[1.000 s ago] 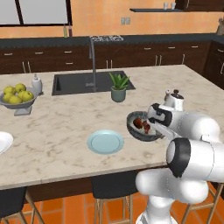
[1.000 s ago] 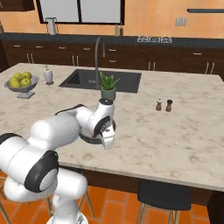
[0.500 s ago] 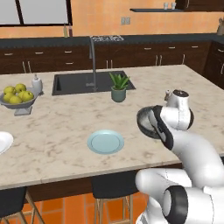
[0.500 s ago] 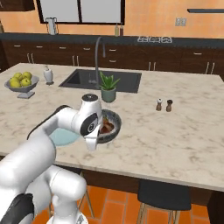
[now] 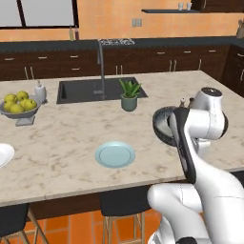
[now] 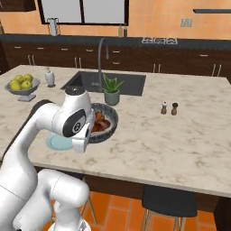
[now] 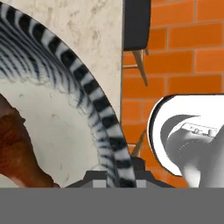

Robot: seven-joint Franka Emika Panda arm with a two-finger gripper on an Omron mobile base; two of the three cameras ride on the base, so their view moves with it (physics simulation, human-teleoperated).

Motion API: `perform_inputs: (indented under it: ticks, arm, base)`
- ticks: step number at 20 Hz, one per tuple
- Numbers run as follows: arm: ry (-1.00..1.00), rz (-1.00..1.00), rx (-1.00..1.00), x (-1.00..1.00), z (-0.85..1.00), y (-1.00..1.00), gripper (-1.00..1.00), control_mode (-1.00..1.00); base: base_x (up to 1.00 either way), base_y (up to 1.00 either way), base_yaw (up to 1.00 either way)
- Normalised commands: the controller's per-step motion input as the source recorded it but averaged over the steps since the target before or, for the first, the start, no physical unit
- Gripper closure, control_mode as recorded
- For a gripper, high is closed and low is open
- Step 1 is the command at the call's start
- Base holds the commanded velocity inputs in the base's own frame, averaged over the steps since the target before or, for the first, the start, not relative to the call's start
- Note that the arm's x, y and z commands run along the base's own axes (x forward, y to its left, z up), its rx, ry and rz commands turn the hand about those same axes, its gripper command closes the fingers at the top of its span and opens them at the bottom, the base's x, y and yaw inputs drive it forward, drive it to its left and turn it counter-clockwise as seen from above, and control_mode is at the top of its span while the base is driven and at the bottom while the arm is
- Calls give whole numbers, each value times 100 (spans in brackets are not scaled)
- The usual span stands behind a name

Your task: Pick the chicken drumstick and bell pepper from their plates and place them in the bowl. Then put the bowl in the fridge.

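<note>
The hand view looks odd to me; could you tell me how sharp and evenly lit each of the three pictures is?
Hand view: the bowl rim sits so close that its striped edge looks coarse and blocky, the drumstick cropped at the left edge. Left base view: soft, flat lighting, the pale blue plate without glare. Right base view: equally even, slightly soft, no visible shadow under the bowl.

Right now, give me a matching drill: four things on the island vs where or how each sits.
Things:
1. bowl
2. pale blue plate
3. potted plant
4. fruit bowl

States:
A. beside the sink
B. bare, near the counter's front edge
C. gripped at the rim, food inside
D. holds yellow-green fruit

Pairs: 1-C, 2-B, 3-A, 4-D
</note>
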Motion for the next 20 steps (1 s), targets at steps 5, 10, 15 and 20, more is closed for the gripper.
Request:
perform_inputs:
  ticks: [5,10,15,20]
  arm:
    - [-1,0,1,-63,61,24,100,-100]
    - [2,0,5,-98,27,12,100,-100]
    - [0,0,0,0,0,0,100,100]
    - [0,0,0,0,0,0,100,100]
  base:
    - [0,0,0]
    - [0,0,0]
    - [-63,-39,-17]
    - [-41,-78,-59]
